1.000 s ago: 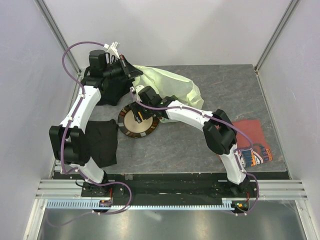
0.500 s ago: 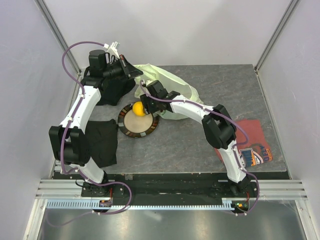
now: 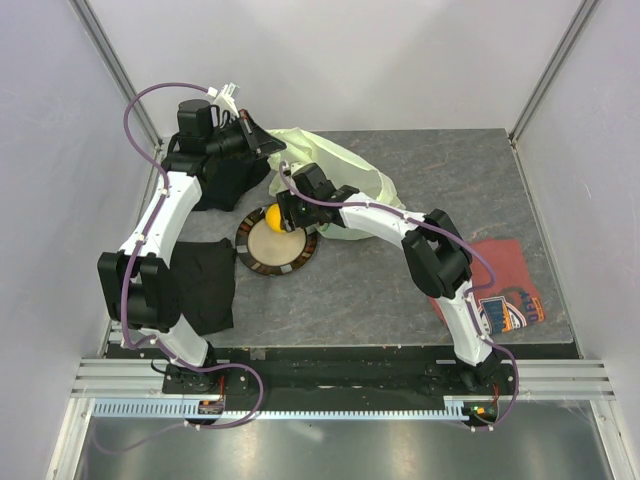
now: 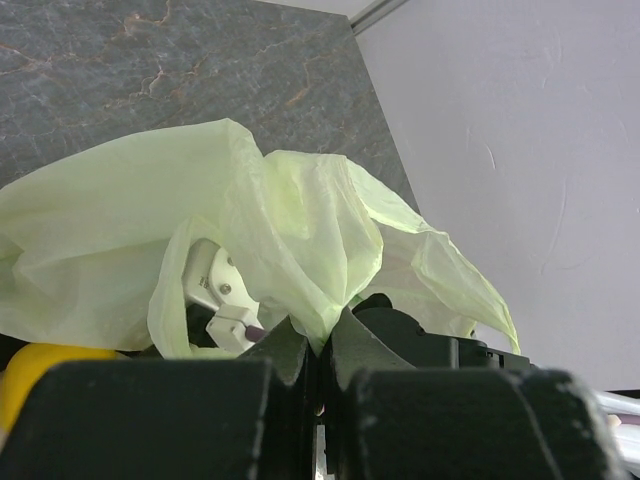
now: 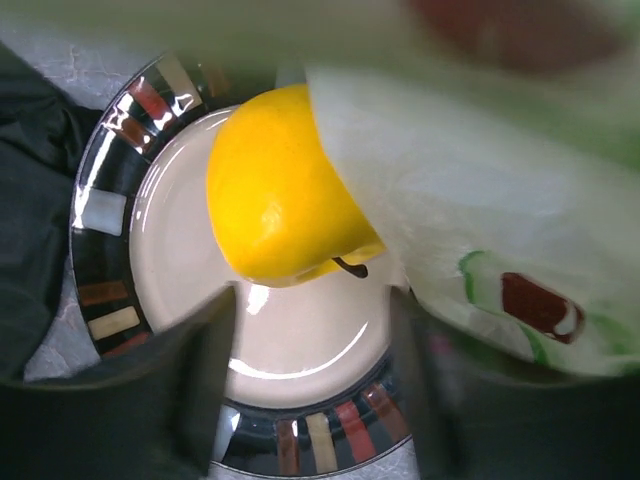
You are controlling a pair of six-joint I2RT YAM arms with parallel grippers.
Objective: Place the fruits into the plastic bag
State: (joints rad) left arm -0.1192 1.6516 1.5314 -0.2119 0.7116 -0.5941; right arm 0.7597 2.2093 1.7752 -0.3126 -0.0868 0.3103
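A yellow fruit [image 3: 271, 217] lies at the far edge of the striped plate [image 3: 262, 262], just outside the pale green plastic bag [image 3: 345, 170]. My right gripper [image 3: 283, 211] is open beside it. In the right wrist view the yellow fruit [image 5: 280, 190] sits beyond the open tips of my right gripper [image 5: 315, 300], on the plate's cream centre [image 5: 300, 350], with the bag's printed film [image 5: 450, 180] brushing its right side. My left gripper [image 3: 264, 147] is raised at the bag's left edge. In the left wrist view my left gripper [image 4: 320, 345] pinches a fold of the plastic bag [image 4: 290, 220].
One black cloth [image 3: 205, 285] lies left of the plate, and another [image 3: 228, 182] lies under the left arm at the back. A red printed shirt [image 3: 505, 290] is spread at the right, beside the right arm's base. White walls close in the table.
My right gripper moved a little toward the bag, and the yellow fruit stayed at the plate's far edge. The left gripper kept its hold on the bag.
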